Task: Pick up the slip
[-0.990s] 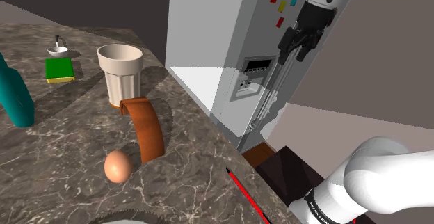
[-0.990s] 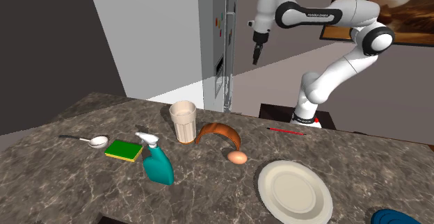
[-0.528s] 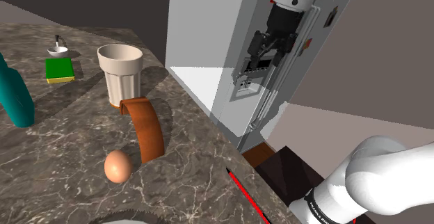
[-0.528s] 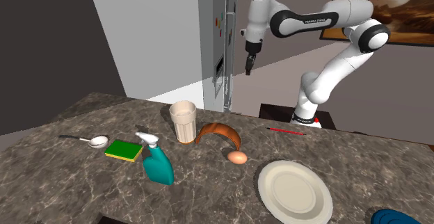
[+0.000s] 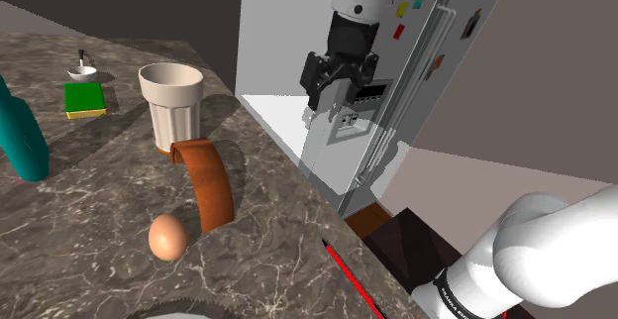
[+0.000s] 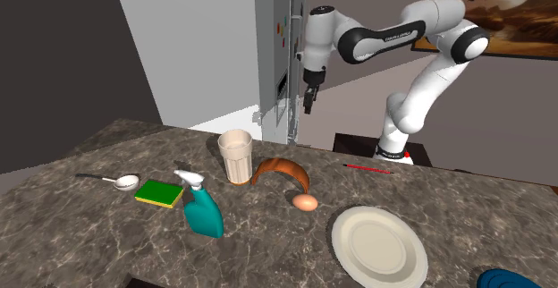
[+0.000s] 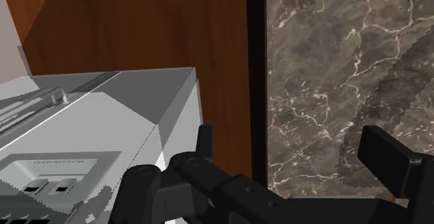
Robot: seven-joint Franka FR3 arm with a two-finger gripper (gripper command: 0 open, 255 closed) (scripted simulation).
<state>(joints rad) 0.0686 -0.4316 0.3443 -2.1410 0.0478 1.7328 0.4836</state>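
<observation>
Two fingers of the gripper (image 7: 295, 153) stand apart, empty, high beside the fridge (image 5: 277, 40). Approach step, I judge. Brown curved slip (image 5: 205, 178) arches on counter (image 5: 89, 198), just beside cup (image 5: 171, 99). Next: swing over it, descend.

Black gripper (image 7: 291, 142) with 2 fingers standing apart, grey fridge (image 7: 90, 125) beside brown floor (image 7: 139, 35), veined dark stone countertop (image 7: 348, 56)
</observation>
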